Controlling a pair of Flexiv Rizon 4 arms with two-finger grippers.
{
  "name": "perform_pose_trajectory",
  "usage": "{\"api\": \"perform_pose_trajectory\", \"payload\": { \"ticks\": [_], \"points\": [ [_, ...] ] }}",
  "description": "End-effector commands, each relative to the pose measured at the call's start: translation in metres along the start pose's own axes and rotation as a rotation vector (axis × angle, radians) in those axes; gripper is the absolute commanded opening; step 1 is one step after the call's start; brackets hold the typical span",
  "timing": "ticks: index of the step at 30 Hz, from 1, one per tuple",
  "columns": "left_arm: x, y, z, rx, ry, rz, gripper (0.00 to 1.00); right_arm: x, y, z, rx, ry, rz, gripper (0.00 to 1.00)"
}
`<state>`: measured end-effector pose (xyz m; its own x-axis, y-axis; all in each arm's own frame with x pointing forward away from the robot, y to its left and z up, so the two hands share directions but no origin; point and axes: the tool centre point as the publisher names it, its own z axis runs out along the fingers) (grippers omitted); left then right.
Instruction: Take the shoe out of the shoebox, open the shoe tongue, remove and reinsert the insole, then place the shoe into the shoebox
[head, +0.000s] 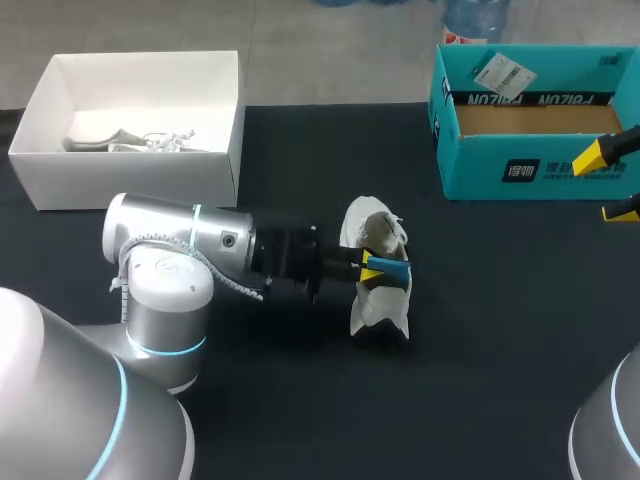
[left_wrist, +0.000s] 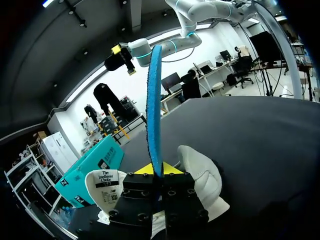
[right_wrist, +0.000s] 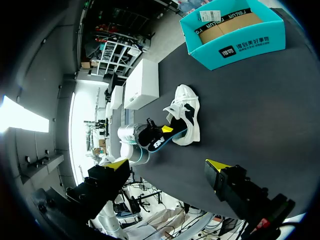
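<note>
Pinched between the closed yellow tips of the left gripper (left_wrist: 156, 170), a blue insole (left_wrist: 153, 110) is held by one end, edge-on. It is judged thin, light and floppy, so a firm grip near that end is called for. Just beneath, the white shoe (left_wrist: 202, 182) is laid midway on the table (head: 480, 330), its upper judged soft. By the teal shoebox (head: 530, 170) at the far right corner, the right gripper (right_wrist: 166, 166) is spread wide, nothing held.

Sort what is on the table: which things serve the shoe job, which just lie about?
Job: white shoe, blue insole gripped by the left tool, teal shoebox, open right tool.
Lying about: white box, pale bits inside.
</note>
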<state>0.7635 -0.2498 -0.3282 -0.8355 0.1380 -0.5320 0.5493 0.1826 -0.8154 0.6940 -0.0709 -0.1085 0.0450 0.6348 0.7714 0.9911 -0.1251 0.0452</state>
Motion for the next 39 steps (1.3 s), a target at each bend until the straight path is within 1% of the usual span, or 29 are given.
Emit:
{"api": "perform_pose_trajectory", "payload": {
  "ticks": [1, 3, 7, 8, 9, 11, 12, 16, 18, 20, 22, 24, 28, 39],
  "points": [
    [-0.004, 0.006, 0.011, -0.017, -0.008, -0.006, 0.00, 0.000, 0.000, 0.000, 0.000, -0.001, 0.001, 1.00],
    [-0.005, 0.006, 0.009, -0.018, -0.012, -0.007, 0.00, 0.000, 0.000, 0.000, 0.000, -0.001, 0.001, 1.00],
    [-0.003, -0.002, 0.001, -0.013, -0.019, 0.002, 0.00, 0.000, 0.000, 0.000, 0.000, -0.001, 0.001, 1.00],
    [-0.003, -0.004, -0.002, -0.010, -0.018, 0.007, 0.13, 0.000, 0.000, 0.000, 0.000, -0.001, 0.001, 1.00],
    [-0.002, -0.006, -0.004, -0.008, -0.015, 0.012, 0.23, 0.000, 0.000, 0.000, 0.000, -0.001, 0.001, 1.00],
    [-0.001, -0.012, -0.009, 0.004, -0.011, 0.023, 0.29, 0.000, 0.000, 0.000, 0.000, -0.001, 0.001, 1.00],
    [0.000, -0.015, -0.010, 0.009, -0.007, 0.028, 0.30, 0.000, 0.000, 0.000, 0.000, -0.001, 0.001, 1.00],
    [0.003, -0.025, -0.015, 0.031, 0.005, 0.041, 0.29, 0.000, 0.000, 0.000, 0.000, -0.001, 0.001, 1.00],
    [0.004, -0.029, -0.016, 0.040, 0.014, 0.044, 0.25, 0.000, 0.000, 0.000, 0.000, -0.001, 0.001, 1.00],
    [0.006, -0.033, -0.016, 0.051, 0.022, 0.044, 0.19, 0.000, 0.000, 0.000, 0.000, -0.001, 0.001, 1.00],
    [0.008, -0.035, -0.015, 0.057, 0.032, 0.045, 0.15, 0.000, 0.000, 0.000, 0.000, -0.001, 0.001, 1.00],
    [0.011, -0.036, -0.012, 0.060, 0.047, 0.047, 0.00, 0.000, 0.000, 0.000, 0.000, -0.001, 0.001, 1.00],
    [0.013, -0.032, -0.006, 0.049, 0.056, 0.059, 0.00, 0.000, 0.000, 0.000, 0.000, -0.001, 0.001, 1.00],
    [0.000, -0.008, 0.004, -0.012, 0.019, 0.057, 0.00, 0.000, 0.000, 0.000, 0.000, -0.001, 0.001, 1.00]
  ]
}}
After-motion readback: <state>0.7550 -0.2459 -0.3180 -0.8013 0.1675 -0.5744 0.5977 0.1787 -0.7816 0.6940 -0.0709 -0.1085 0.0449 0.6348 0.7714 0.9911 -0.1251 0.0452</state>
